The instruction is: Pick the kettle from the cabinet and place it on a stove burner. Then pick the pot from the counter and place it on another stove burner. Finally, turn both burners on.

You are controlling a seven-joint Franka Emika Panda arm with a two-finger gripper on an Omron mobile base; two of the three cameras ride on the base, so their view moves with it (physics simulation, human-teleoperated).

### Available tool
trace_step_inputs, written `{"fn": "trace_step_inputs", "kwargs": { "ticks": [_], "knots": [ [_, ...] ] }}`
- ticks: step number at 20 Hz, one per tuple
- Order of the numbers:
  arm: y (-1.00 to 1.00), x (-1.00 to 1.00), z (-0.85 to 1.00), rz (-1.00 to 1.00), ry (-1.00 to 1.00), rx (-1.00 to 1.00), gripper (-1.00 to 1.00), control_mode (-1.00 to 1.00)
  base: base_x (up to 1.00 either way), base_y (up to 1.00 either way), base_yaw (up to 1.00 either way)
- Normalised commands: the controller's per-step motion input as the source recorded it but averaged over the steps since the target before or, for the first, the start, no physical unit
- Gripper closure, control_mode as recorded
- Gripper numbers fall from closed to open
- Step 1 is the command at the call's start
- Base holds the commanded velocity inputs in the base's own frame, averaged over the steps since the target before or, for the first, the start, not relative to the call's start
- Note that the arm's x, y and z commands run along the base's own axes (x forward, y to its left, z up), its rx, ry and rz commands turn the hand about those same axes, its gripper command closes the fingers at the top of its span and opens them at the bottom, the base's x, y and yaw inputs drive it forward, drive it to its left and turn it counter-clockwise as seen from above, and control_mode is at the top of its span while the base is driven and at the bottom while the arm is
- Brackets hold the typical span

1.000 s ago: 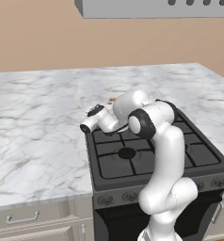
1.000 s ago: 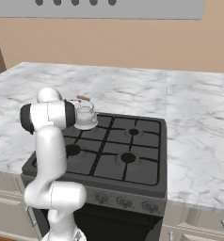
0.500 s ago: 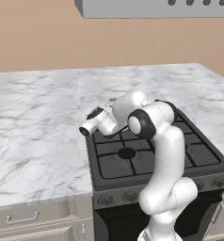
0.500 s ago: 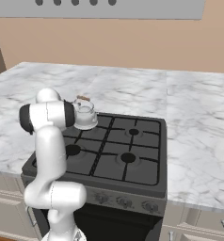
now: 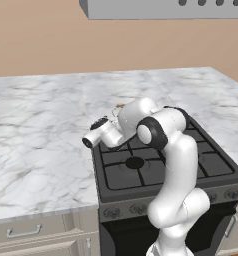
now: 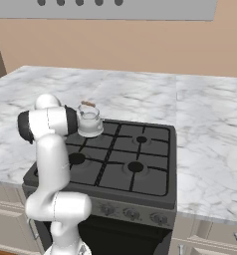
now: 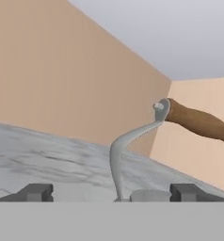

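Note:
The kettle stands upright on the rear left burner of the dark range. In the left base view only a sliver of its brown bar shows behind my arm. My gripper is open, level with the kettle's top. Its dark fingertips stand wide apart on either side of the wire handle. The brown wooden bar arches above them, untouched. The other burners are bare. The pot and the cabinet are out of view.
White marble counter runs left of the range and also right of it. Knobs line the range's front. A grey hood hangs overhead against the tan wall.
The jaws have spread a little wider. The wrist has drifted slightly toward the stove's front left, and the kettle rests still on its burner.

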Motion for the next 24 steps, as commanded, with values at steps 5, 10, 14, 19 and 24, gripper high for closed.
{"fn": "trace_step_inputs", "kwargs": {
  "ticks": [5, 10, 14, 19, 24],
  "knots": [
    [0.0, -0.2, 0.01, -0.05, -0.04, 0.0, -1.0, -1.0, 0.0, 0.0, 0.0],
    [0.0, -0.24, 0.08, -0.04, -0.07, 0.0, -1.0, -1.0, 0.0, 0.0, 0.0],
    [0.0, -0.31, 0.16, -0.05, -0.07, 0.0, -1.0, -1.0, 0.0, 0.0, 0.0],
    [0.0, -0.47, 0.25, -0.08, -0.03, 0.0, -1.0, -1.0, 0.0, 0.0, 0.0],
    [0.03, -0.44, 0.41, -0.09, -0.05, 0.0, -1.0, -1.0, 0.0, 0.0, 0.0]
  ]
}}
